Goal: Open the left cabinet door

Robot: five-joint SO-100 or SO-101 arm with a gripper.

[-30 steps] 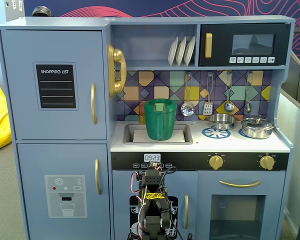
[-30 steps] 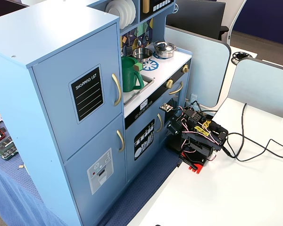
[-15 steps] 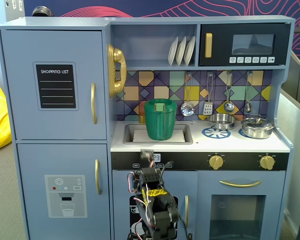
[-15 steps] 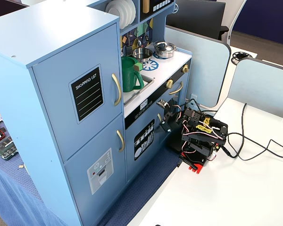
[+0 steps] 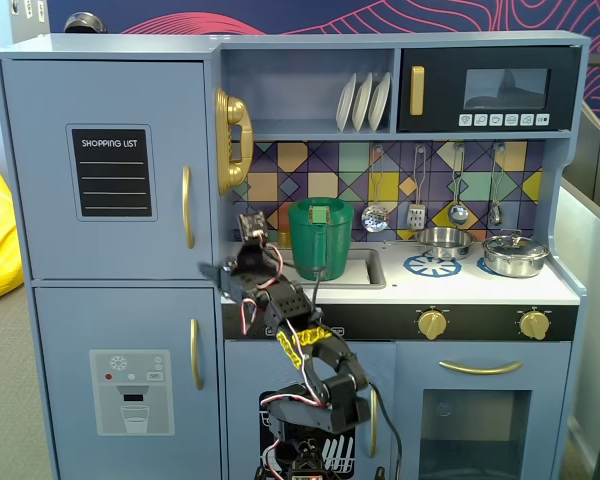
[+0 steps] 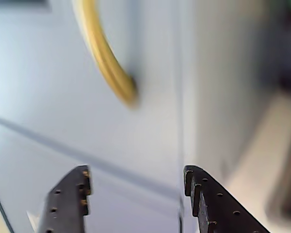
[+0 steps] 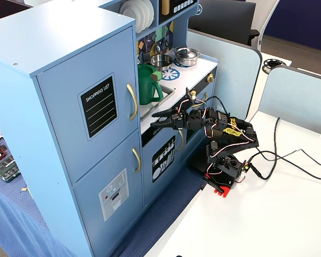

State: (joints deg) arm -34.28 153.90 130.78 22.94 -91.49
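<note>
One gripper [image 7: 156, 120], jaws spread and empty, held just short of the left cabinet door [image 5: 105, 165], which is shut and fills the upper left of the toy fridge. Its gold bar handle [image 5: 187, 206] has its long axis running 12 to 6 o'clock in a fixed view, near the door's 3 o'clock edge. Advised: rise toward 12 o'clock, straddle the bar mid-length, close squarely, then pull outward along the hinge arc.
</note>
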